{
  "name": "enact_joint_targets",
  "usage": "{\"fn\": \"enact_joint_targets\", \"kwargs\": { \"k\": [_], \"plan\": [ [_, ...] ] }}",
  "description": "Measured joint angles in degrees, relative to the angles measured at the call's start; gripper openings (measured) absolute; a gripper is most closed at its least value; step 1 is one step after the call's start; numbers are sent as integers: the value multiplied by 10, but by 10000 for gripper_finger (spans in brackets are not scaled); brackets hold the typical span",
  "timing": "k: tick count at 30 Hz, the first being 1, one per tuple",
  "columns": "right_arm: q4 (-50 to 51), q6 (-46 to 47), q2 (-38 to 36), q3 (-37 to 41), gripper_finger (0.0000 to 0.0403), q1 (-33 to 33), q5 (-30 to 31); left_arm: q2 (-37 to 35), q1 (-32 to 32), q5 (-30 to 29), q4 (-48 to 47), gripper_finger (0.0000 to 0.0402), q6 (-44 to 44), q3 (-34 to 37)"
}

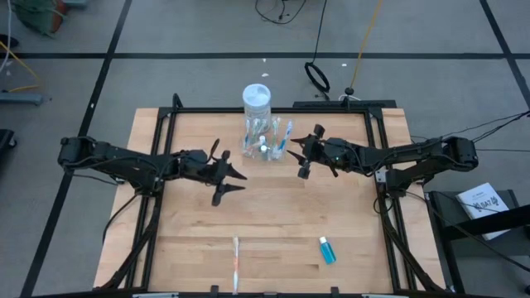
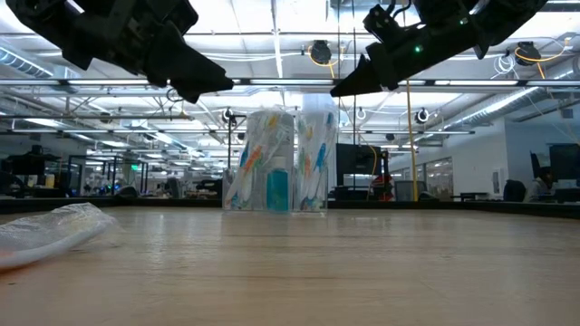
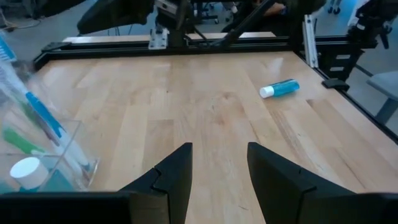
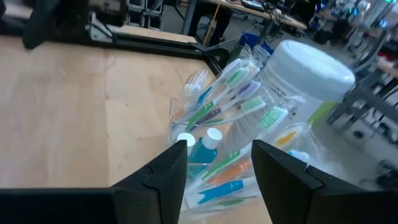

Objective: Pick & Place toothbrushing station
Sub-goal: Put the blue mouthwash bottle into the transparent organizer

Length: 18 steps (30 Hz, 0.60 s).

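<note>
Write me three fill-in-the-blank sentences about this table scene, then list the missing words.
1. The toothbrushing station stands right in front of a white lidded ____.
2. Both the left hand and the right hand are ____, holding nothing.
3. Near the table's front edge, a wrapped toothbrush lies to the left of a small ____ tube.

Missing words: jar; open; blue

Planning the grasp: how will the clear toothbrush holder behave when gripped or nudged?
The clear holder probably won't tip easily: it stands low and wide, with wrapped toothbrushes fanning above its rim. Its smooth plastic walls look slippery and somewhat flexible. It likely feels light.
</note>
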<state>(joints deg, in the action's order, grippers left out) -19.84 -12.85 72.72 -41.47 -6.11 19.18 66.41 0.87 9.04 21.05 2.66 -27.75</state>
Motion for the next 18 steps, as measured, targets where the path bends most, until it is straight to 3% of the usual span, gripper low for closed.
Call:
{"fn": "enact_joint_targets", "kwargs": {
  "k": [5, 11, 13, 18],
  "plan": [
    [0, 98, 0, 0, 171, 0, -28, 0, -3, 0, 1, 156, 9, 0],
    [77, 360, 2, 0, 171, 29, -242, 0, -3, 0, 1, 156, 16, 0],
    [106, 415, 3, 1, 171, 57, -284, 0, -3, -1, 1, 156, 15, 0],
    [125, 512, -2, 1, 165, 122, -300, 0, -3, -2, 1, 156, 13, 0]
  ]
}}
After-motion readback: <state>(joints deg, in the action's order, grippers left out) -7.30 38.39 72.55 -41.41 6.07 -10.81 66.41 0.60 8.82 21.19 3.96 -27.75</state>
